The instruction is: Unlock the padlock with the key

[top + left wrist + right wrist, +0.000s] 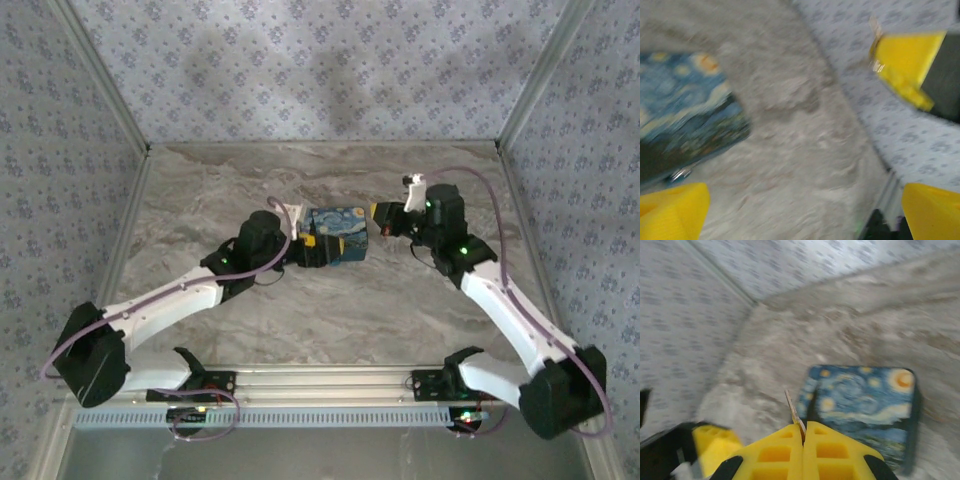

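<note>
Your top view looks down from above and behind the arm bases [205, 385], the blue-and-yellow swirl-painted rectangular tin [338, 235] mid-frame. Your left wrist view peers low past the left gripper [805, 215], close beside the tin; your right wrist view looks over the right gripper [802, 435] onto its lid. All share that tin.

The top view is evenly, softly lit and reasonably sharp, with broad grey shadows on the back wall [335, 95] and only faint ones on the table [330, 310]. The left wrist view is bright but heavily motion-blurred, smearing the painted tin [687, 115] into streaks. The right wrist view is hazy toward its far parts, and only the right gripper [803, 427] and its key [793, 409] look fairly crisp.
</note>
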Motion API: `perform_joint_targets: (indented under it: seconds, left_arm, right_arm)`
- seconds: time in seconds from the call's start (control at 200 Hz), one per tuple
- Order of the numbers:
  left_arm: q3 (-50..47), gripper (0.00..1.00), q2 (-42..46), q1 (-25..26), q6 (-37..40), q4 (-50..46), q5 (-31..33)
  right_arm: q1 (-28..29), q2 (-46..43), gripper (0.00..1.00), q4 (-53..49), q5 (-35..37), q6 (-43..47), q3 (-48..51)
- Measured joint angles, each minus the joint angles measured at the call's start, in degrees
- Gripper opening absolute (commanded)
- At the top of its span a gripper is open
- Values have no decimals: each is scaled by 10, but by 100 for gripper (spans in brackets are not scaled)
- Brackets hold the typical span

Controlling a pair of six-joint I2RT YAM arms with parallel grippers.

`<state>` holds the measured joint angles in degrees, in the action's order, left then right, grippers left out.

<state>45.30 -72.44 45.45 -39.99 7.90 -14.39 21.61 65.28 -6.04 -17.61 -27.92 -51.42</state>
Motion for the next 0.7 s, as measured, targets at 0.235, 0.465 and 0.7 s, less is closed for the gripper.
perform_joint_targets:
  seconds: [0.235, 0.465, 0.7]
  left_arm:
    - [-88, 98, -93, 44, 63, 76, 76]
    - [-92, 98, -202, 57, 95, 180, 118]
    - [-91, 98, -276, 57, 114, 279, 145]
  right_arm:
    - [-2, 151, 0, -42, 94, 35, -68]
    - [-15, 252, 0, -41, 136, 45, -124]
    - [-24, 315, 0, -40, 150, 49, -163]
